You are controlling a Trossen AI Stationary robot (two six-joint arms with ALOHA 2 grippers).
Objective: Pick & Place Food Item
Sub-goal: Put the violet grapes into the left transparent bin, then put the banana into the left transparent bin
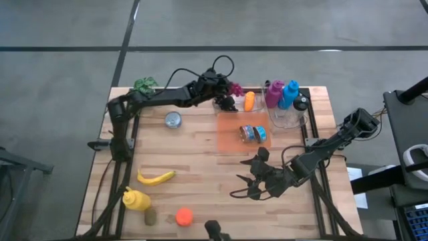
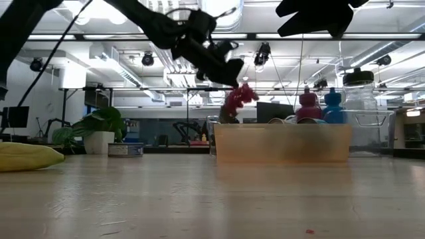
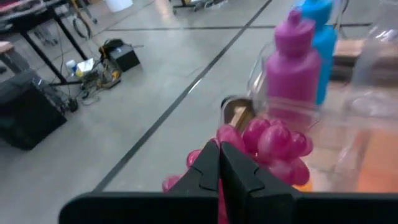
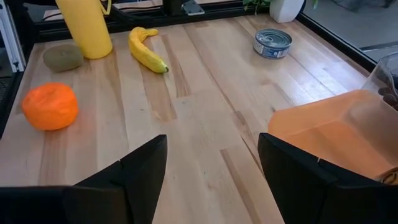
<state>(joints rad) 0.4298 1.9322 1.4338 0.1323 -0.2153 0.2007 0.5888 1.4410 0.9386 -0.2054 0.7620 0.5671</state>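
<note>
Magenta grapes [image 3: 273,146] pinched in the closed left tool [image 3: 219,163], seemingly above the clear bin

Pink grapes [image 3: 273,146] aloft over clear bin

Overhead, table-level, two wrist cameras

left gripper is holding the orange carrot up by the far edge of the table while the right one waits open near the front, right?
Not quite: the left gripper is shut on the pink grapes, not the carrot, as the left wrist view shows. The right gripper does wait open near the front.
</note>
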